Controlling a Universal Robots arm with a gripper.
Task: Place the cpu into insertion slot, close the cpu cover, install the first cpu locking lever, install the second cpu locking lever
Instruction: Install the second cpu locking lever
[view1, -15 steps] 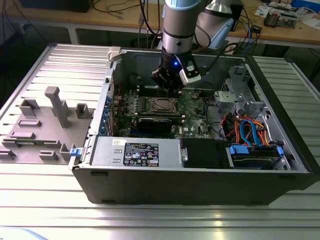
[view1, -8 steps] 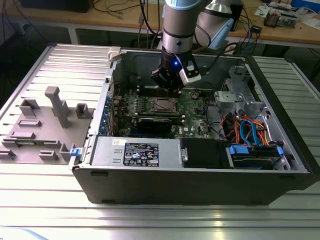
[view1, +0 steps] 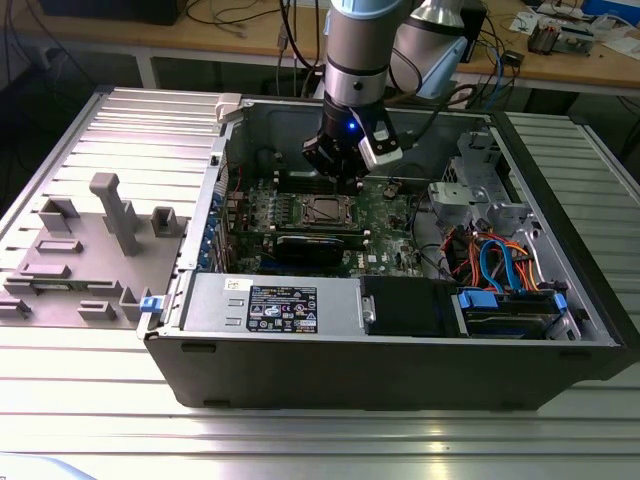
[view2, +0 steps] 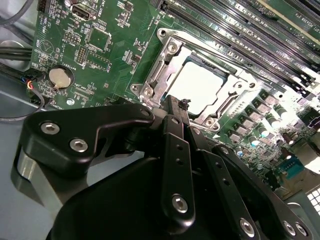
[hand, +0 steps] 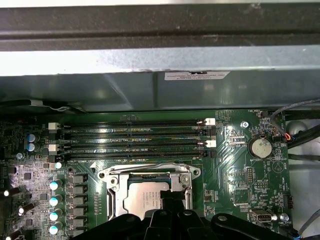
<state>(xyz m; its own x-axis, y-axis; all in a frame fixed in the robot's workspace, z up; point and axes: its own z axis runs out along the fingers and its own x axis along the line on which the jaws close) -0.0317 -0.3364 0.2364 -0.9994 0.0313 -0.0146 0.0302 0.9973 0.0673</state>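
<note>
The cpu (view2: 200, 87) lies flat in the insertion slot (view2: 227, 75) on the green board, its silver top showing through the cut-out of the cpu cover (view2: 152, 82), which lies down over it. In the first wrist view the cpu (hand: 142, 197) sits inside the cpu cover (hand: 114, 192) just past my fingertips. My gripper (view2: 176, 104) hangs right at the socket's near edge with its black fingers (view2: 176, 150) pressed together and nothing visible between them. In the exterior view the gripper (view1: 343, 182) hovers just above the insertion slot (view1: 325, 210).
Long memory slots (hand: 135, 142) run beside the socket, and the case wall (hand: 160, 90) rises behind them. A coin battery (hand: 260, 147) sits on the board. A black card (view1: 318, 245), power supply (view1: 270, 305), drive bay and cables (view1: 495, 265) crowd the open case.
</note>
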